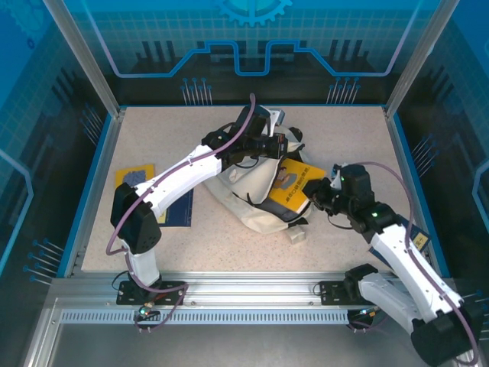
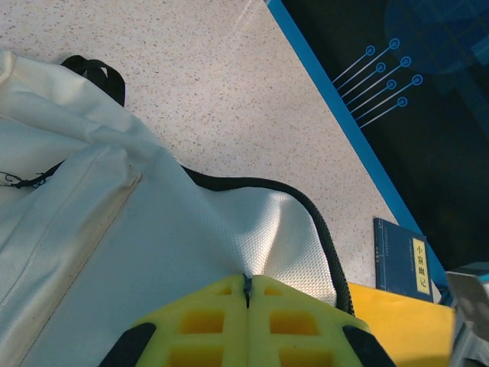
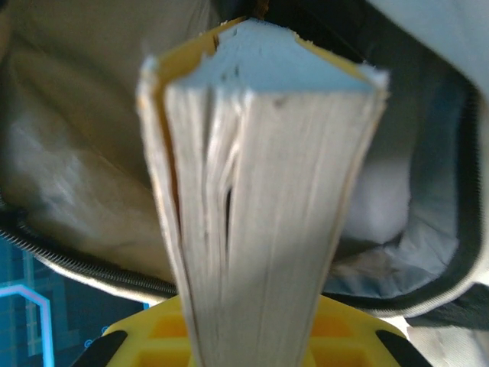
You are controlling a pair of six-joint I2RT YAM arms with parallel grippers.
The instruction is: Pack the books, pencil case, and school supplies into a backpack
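Yellow book (image 1: pixel 294 187) far end hidden inside backpack (image 1: pixel 243 200).

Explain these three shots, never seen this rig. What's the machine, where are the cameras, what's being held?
Two robot arms are bolted at the table's near edge, each ending in a two-finger gripper. One picture looks down from above and behind them. The other two come from cameras on each wrist. The left gripper is shut on the rim of the cream backpack. The right gripper is shut on a yellow book, pointing it into the bag's open mouth. Another yellow book and a navy book lie on the table.
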